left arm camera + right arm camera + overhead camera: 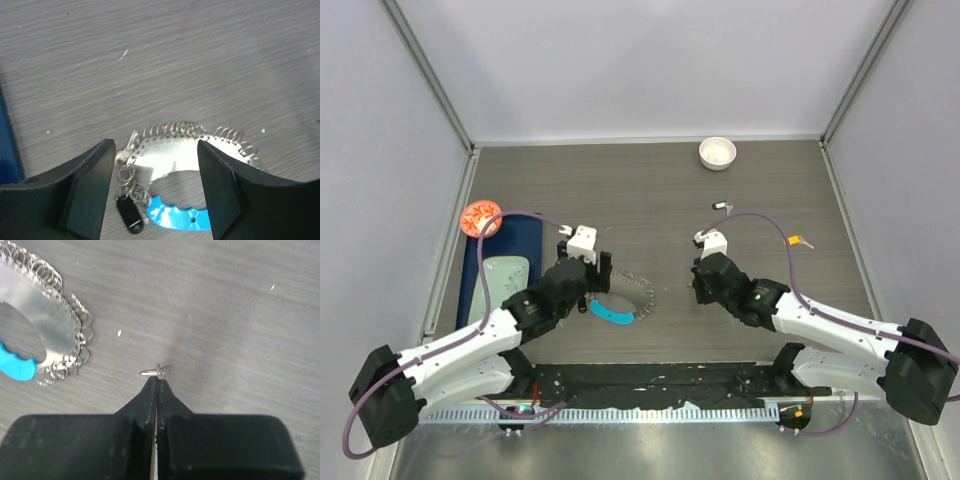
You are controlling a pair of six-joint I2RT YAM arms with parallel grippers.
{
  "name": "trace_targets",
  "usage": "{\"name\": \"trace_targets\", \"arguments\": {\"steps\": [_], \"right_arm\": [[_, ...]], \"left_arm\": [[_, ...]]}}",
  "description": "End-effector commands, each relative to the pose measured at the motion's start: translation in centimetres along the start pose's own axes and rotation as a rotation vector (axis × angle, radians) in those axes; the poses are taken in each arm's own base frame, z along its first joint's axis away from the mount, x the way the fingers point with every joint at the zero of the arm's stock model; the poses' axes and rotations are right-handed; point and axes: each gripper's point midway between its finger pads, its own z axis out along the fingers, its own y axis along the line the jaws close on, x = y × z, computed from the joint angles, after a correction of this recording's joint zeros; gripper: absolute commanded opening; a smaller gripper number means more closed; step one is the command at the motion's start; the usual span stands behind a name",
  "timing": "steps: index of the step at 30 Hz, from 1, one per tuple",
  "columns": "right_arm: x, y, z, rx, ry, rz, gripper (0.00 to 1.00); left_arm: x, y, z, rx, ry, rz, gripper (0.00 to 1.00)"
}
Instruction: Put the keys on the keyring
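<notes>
Top external: L gripper (155,148) unclenched over keyring (613,313), R gripper (157,382) tight on tiny key (156,371), white bowl (704,153) behind.

You have a white bowl (717,152) at the far edge of the table (650,190), a blue mat (520,245) along its left edge, an orange disc (480,217) at the mat's far end

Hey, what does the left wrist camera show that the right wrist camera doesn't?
Only left wrist: the open left fingers over the keyring, and a black tag on small rings at its edge. Only right wrist: the shut right fingers pinching a tiny silver key at their tips. Both: the keyring's metal coils, its blue segment, and the grey table.
</notes>
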Motion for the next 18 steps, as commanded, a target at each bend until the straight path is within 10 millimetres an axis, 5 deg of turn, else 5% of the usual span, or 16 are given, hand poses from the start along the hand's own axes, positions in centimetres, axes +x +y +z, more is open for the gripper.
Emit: {"name": "trace_targets", "arguments": {"steps": [1, 6, 11, 18], "right_arm": [[1.9, 0.7, -1.9, -0.031, 0.13, 0.112, 0.01], [3.2, -0.3, -2.1, 0.014, 0.214, 0.131, 0.01], [3.4, -2.6, 0.5, 0.082, 0.288, 0.131, 0.01], [-0.5, -5.0, 4.8, 0.154, 0.267, 0.002, 0.01]], "left_arm": [[-0.3, 2.0, -1.0, -0.055, -0.058, 0.049, 0.71], [-0.5, 2.3, -1.8, -0.044, -0.089, 0.035, 0.73], [-0.6, 2.2, -2.1, -0.027, -0.106, 0.019, 0.73], [-0.4, 2.2, -2.0, -0.034, -0.098, 0.019, 0.73]]}}
